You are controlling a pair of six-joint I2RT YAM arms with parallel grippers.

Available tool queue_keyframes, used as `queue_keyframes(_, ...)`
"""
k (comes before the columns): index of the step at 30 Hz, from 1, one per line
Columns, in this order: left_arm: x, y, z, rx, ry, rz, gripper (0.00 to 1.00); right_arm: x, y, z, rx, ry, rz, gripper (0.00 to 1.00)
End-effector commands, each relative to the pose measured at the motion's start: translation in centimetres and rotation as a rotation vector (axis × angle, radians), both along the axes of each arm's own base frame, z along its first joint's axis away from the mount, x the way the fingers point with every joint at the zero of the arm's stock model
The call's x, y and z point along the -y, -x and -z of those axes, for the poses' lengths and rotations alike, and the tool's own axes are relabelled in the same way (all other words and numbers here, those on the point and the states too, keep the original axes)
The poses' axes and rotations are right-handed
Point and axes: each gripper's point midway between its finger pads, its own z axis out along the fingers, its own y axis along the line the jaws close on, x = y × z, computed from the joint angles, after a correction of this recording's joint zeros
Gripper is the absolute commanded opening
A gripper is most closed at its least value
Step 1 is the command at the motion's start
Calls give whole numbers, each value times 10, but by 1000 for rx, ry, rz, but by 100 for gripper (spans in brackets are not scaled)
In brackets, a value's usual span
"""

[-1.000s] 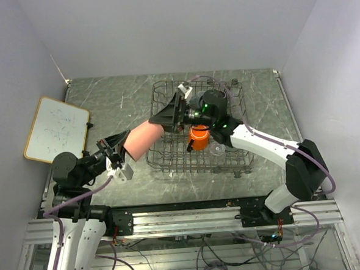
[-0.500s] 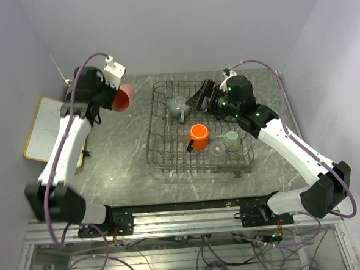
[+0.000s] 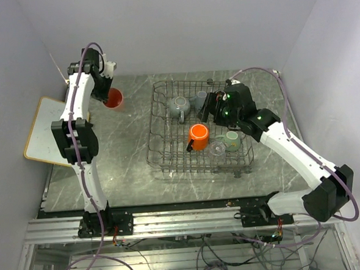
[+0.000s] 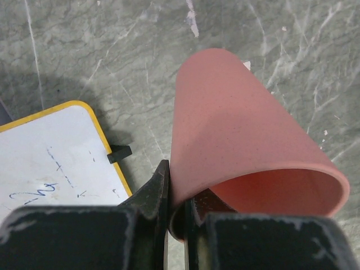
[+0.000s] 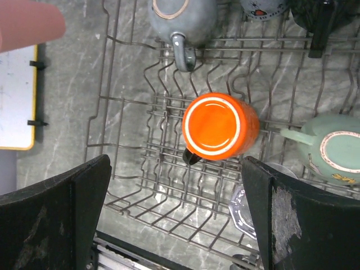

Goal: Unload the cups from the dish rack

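The pink tumbler point(image 4: 247, 140) hangs over the table's far left corner, and my left gripper point(image 4: 179, 209) is shut on its rim, one finger inside and one outside; in the top view the tumbler point(image 3: 112, 99) is beside the whiteboard. The grey wire dish rack point(image 3: 152, 154) holds an upturned orange mug point(image 5: 220, 125), a grey mug point(image 5: 183, 14), a mint-green mug point(image 5: 337, 147) and a clear glass point(image 5: 247, 203). My right gripper point(image 5: 177, 219) hovers open above the rack point(image 5: 107, 101), behind the orange mug, holding nothing; in the top view the right gripper point(image 3: 213, 103) is over the rack's back.
A white board with a yellow-wood frame point(image 3: 42, 134) lies at the table's left edge, close to the tumbler. More dark and grey cups point(image 5: 264, 5) stand at the rack's back. Grey walls close in the table behind and at both sides.
My left arm has swung the pink tumbler from beside the rack out to the far left corner and lowered it. The right gripper has moved across from the rack's left side to its middle.
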Motion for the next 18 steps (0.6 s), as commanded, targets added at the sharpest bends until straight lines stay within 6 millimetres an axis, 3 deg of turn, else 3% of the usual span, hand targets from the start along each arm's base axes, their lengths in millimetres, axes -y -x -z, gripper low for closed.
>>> queue_keyframes(1,-5,5,2,-81,-25,-26,7,10,5,15,-26,69,-5,100)
queue_keyframes(12,-13,3,62,-251,-82,-7,7,20,14,41,-65,166,50,100)
queue_keyframes(16,-10,0,63,-241,-62,-8,7,13,18,52,-78,199,34,100)
queue_keyframes(18,-7,-2,60,-230,-45,-4,13,9,19,58,-87,218,28,100)
